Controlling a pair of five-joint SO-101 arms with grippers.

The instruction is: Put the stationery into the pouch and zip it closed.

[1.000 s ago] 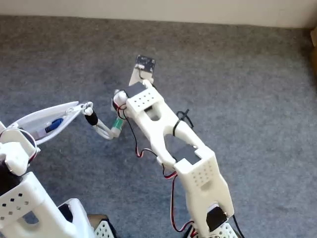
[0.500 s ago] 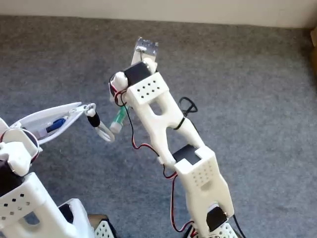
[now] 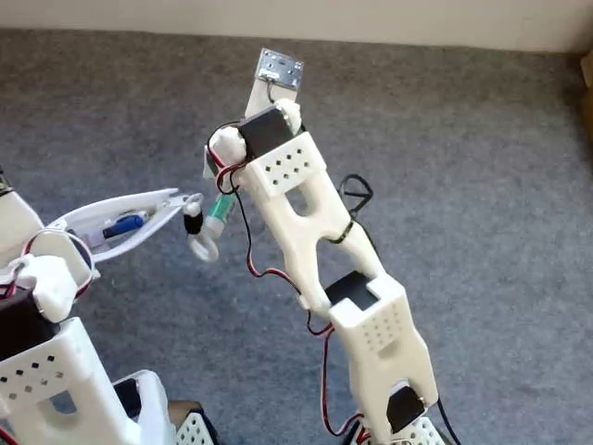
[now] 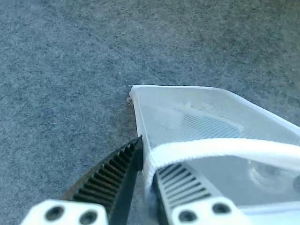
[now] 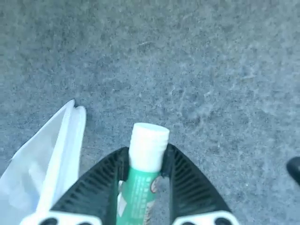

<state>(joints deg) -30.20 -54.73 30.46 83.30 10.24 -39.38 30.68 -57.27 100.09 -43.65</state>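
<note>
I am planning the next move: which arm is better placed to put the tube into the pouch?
Right. The right fingers are shut on the tube, beside the pouch. The left fingers are busy gripping the pouch's edge.

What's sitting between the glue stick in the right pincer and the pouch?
High view: a black tab with a white ring, likely the zipper pull, hangs off the end of the pouch, between it and the glue stick in the right pincer.

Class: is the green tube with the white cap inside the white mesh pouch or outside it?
Outside: the right gripper clamps the green tube beside the white mesh pouch.
</note>
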